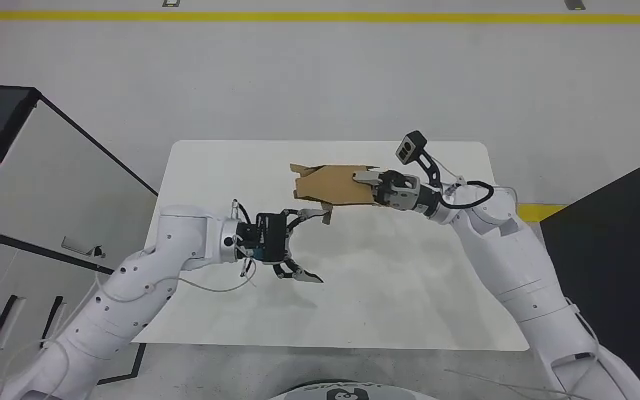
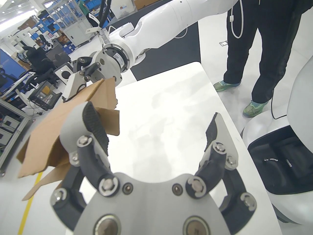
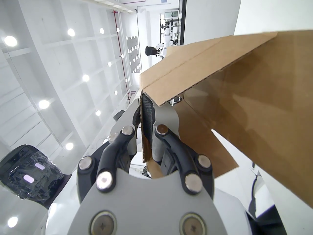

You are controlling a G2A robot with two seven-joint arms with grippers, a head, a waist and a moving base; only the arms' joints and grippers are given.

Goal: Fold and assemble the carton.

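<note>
Carton: the carton is brown corrugated board, partly opened out, with loose flaps at its ends. It is held over the far half of the surface, about midway across its width, with its long side running across the surface. No part of it rests on the surface.

Surface: the surface is a white rectangular top with rounded corners.

Right tool: the right tool is over the far half of the surface, toward its right side. It is drawn narrow and clamped on the carton's end there. In the right wrist view a thin edge of board sits sandwiched between the two ribbed pads, and a larger panel spreads out beyond them.

Left tool: the left tool is over the middle of the surface. It is spread wide and holds nothing.

Left fingers: one of the fingers lies just beside a flap on the carton's near edge, the one facing the surface's near side. Whether it touches the board cannot be told. The other finger is well apart from the carton, above bare surface.

Flaps: a short one hangs from the carton's near edge. Another juts from the end facing the surface's left side.
</note>
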